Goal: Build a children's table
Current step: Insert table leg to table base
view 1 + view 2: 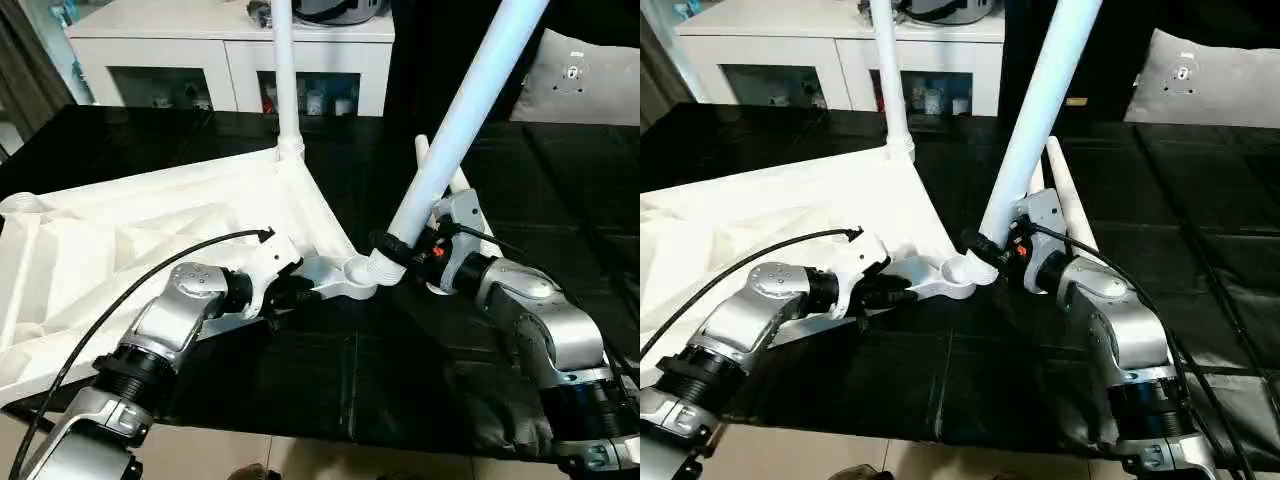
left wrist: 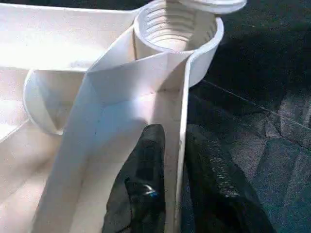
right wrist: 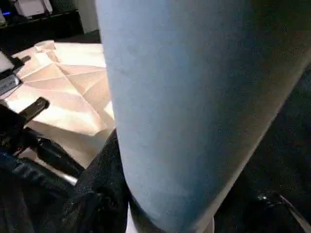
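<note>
The children's table top (image 1: 120, 240) lies upside down on the black work table, ribs facing up. One white leg (image 1: 284, 80) stands upright in its far corner. My left gripper (image 1: 290, 290) is shut on the top's thin rim beside the near corner socket (image 1: 362, 270), one black finger (image 2: 146, 184) on each side of the rim wall. My right gripper (image 1: 398, 250) is shut on the base of a second leg (image 1: 460, 120), which leans up to the right with its threaded end at that socket. A third leg (image 1: 1068, 190) lies on the work table behind my right arm.
The black-covered work table (image 1: 400, 370) ends just in front of my forearms, with pale floor below. A white cabinet (image 1: 230, 50) stands behind it and a grey cushion (image 1: 580, 80) at the back right. A black cable (image 1: 150, 270) arcs over my left forearm.
</note>
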